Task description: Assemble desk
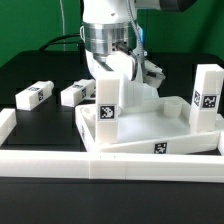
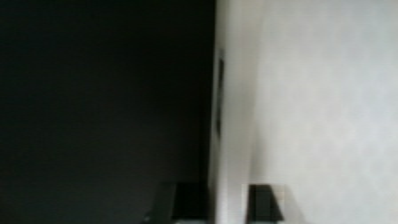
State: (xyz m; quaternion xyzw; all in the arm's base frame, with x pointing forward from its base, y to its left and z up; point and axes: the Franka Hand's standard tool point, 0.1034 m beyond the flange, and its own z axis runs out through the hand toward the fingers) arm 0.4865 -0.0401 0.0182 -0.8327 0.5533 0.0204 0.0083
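The white desk top (image 1: 150, 128) lies tilted against the front rail, its tray side up. One square leg (image 1: 108, 100) stands upright at its left corner in the exterior view and another leg (image 1: 205, 95) at its right corner. My gripper (image 1: 124, 70) hangs just behind the left leg, over the top's rear wall. In the wrist view the dark fingers (image 2: 187, 200) of my gripper (image 2: 226, 205) are pinched on a thin white edge, which continues into the broad white surface of the desk top (image 2: 311, 100). The contact itself is hidden in the exterior view.
Two loose legs (image 1: 33, 95) (image 1: 75, 93) lie flat on the black table at the exterior view's left. A long white border rail (image 1: 60, 160) runs along the front, with a short side piece (image 1: 5, 122) at the left.
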